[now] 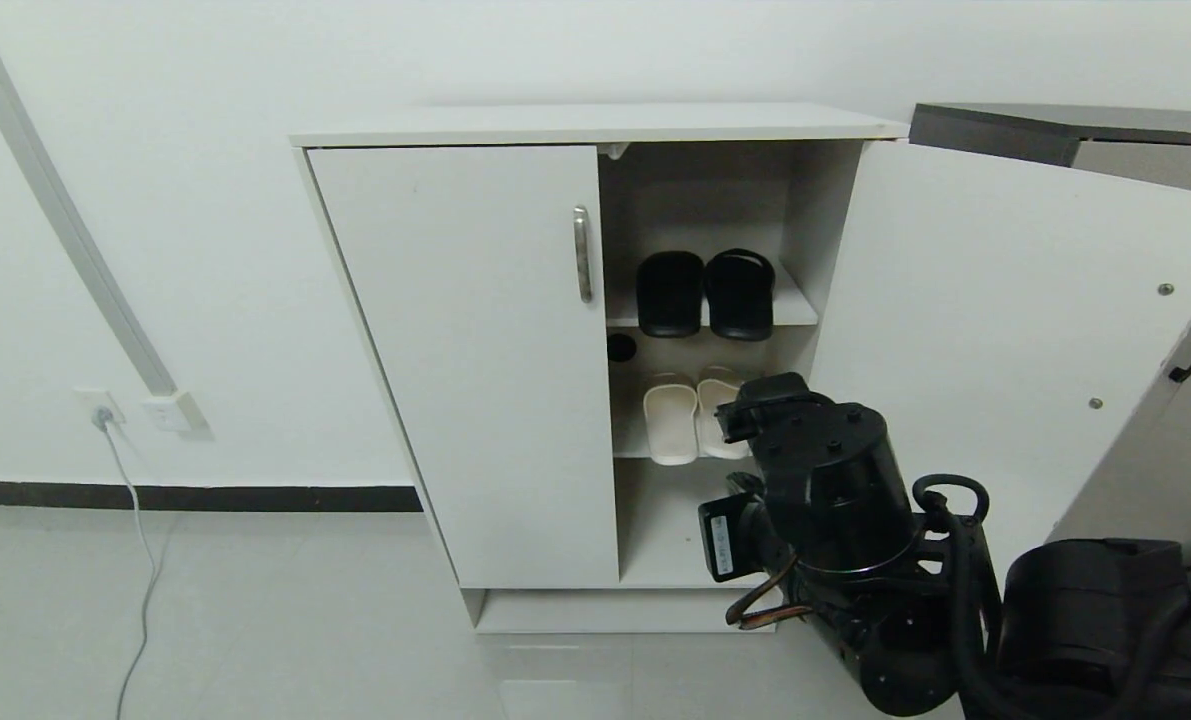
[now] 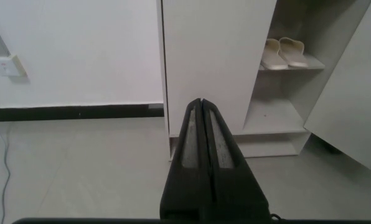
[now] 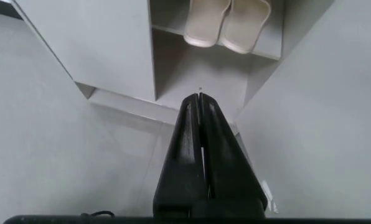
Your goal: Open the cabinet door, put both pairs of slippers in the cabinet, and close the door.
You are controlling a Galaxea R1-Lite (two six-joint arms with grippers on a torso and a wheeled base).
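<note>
Smooth black slippers [image 1: 705, 293] on upper shelf [image 1: 793, 306], cream slippers [image 1: 683, 420] on middle shelf [image 1: 630, 446], inside flat white cabinet [image 1: 595, 125], right door [image 1: 985, 330] swung open, left gripper [image 2: 201, 103] and right gripper [image 3: 200, 99] both clenched on nothing, glossy pale tile floor [image 1: 255, 620], white wall [image 1: 155, 150]

The right arm [image 1: 835, 500] is matt black, its fat cylindrical joint dotted with small screws. A white label [image 1: 722, 535] sits on a side block, brownish cables [image 1: 760, 605] loop beneath, and a black hose [image 1: 950, 490] arches behind. The left gripper [image 2: 201, 102] has long tapering black fingers with grey pads [image 2: 221, 146]; the right gripper [image 3: 200, 96] is all black.
</note>
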